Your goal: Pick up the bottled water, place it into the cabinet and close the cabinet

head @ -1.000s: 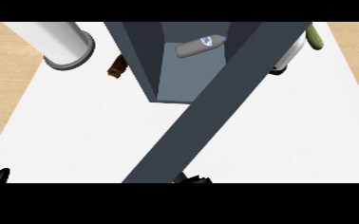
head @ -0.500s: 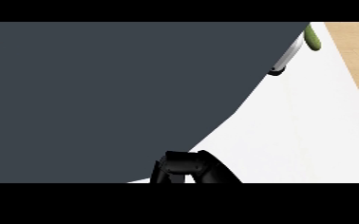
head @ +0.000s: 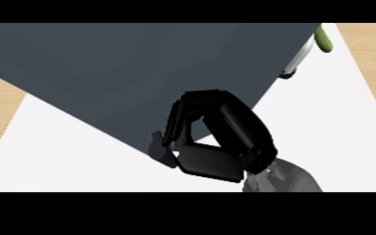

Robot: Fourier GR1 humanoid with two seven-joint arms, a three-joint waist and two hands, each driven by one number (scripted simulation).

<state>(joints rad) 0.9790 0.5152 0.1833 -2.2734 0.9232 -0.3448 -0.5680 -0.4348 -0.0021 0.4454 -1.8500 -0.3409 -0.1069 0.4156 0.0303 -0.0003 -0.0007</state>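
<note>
Dark grey cabinet door (head: 147, 64) fills most of the view, hiding the inside, so the bottled water cannot be seen. One black hand (head: 220, 139), apparently the right, rests at the door's lower edge, fingers curled, holding nothing. Risk, as I judge it: curled fingers may slip off that edge, leaving the door ajar.

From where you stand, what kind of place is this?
Probably a kitchen counter. A dark grey cabinet door fills most of the view above a white countertop, with a wooden surface at the edges. The right hand is at the door's lower edge.
</note>
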